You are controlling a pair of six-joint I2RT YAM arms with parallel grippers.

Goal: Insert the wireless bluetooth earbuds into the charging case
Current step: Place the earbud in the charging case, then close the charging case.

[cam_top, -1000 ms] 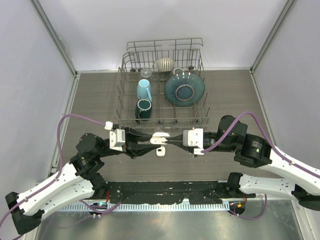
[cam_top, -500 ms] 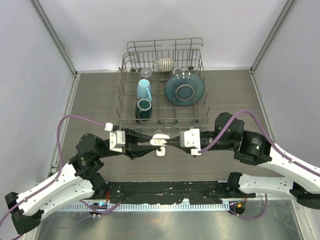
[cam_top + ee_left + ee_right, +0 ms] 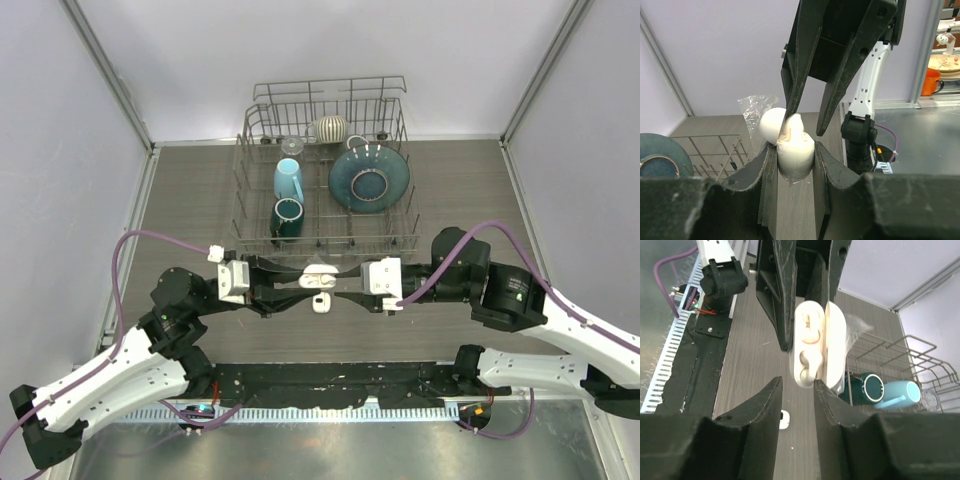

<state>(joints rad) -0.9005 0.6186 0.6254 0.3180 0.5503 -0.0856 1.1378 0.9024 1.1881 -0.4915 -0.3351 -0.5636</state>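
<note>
The white charging case [image 3: 795,152] hangs above the table with its lid [image 3: 771,125] swung open, and my left gripper [image 3: 794,146] is shut on its body. In the right wrist view the open case [image 3: 801,375] faces me, and one white earbud sits in one of its wells. My right gripper [image 3: 797,385] stands open just short of the case, with nothing between its fingers. From above, both grippers meet at the case [image 3: 318,276], the left gripper [image 3: 310,284] on one side and the right gripper [image 3: 336,284] on the other.
A small white piece [image 3: 321,303] lies on the table under the case, also seen as the piece [image 3: 784,419]. Crinkled clear plastic [image 3: 752,107] lies behind. A wire dish rack [image 3: 250,140] at the back holds a teal plate [image 3: 368,178], a light blue cup [image 3: 288,180] and a dark teal cup [image 3: 286,215].
My right gripper's jaws have parted from shut to open right at the case. The left gripper keeps hold of the case, which has barely moved.
</note>
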